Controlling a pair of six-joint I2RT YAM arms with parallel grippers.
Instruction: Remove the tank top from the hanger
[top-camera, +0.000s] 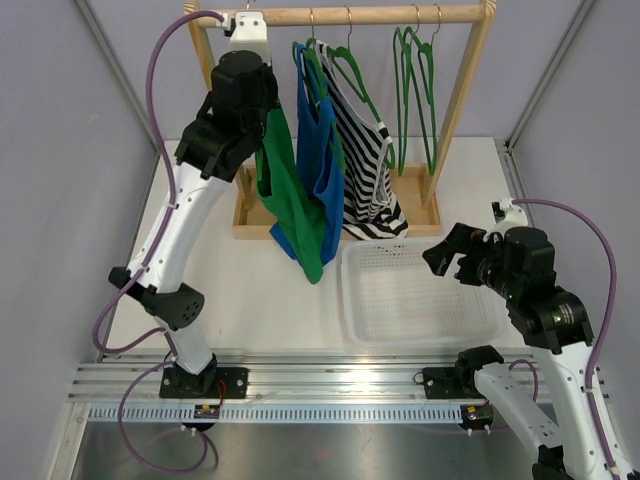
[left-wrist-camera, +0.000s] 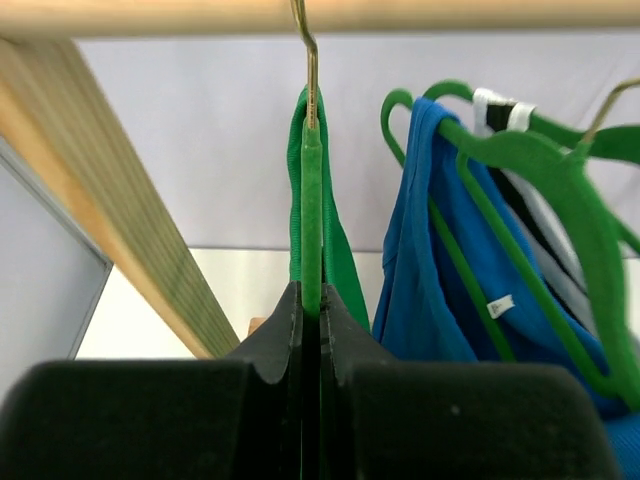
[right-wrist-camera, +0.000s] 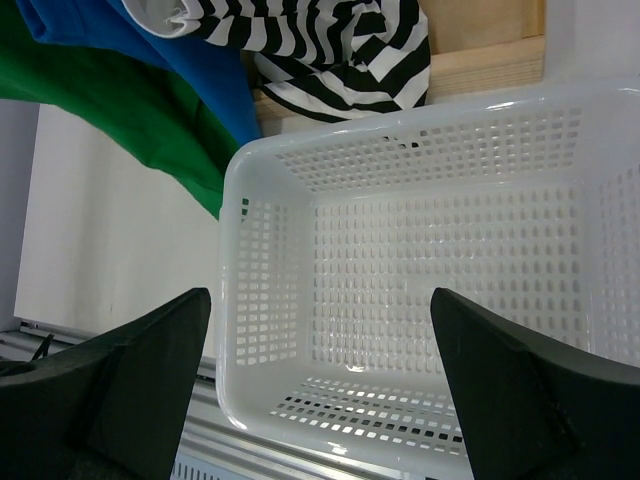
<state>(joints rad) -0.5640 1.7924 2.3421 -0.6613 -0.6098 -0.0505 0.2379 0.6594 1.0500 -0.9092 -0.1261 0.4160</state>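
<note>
**Green tank top on its hanger, hanger clamped by the left claw**

One green tank top (top-camera: 285, 200) is seen draped on a green hanger (left-wrist-camera: 312, 190), which is hooked at the left end of the wooden rail (top-camera: 370, 15) of the clothes rack. The hanger's neck, just under the rail, is pinched between the closed jaws of the left gripper (left-wrist-camera: 310, 300). The garment's straps are seen over the hanger, and its body hangs down below the rail to the rack's base.

Three garments are counted under the rail. To the right of the green one, and touching it, hangs one blue tank top (top-camera: 318, 150). Next to that, further right, is one black-and-white striped tank top (top-camera: 365, 170). Each is carried on its own green hanger. Two bare green hangers (top-camera: 401, 100) are hung near the rail's right end, which makes five hangers in all.

One white perforated basket (top-camera: 350, 290) is set on the white table (top-camera: 260, 290), in front of the rail and below its right half. The right gripper (right-wrist-camera: 320, 300) is held above this basket with its jaws spread wide and nothing between them.
</note>
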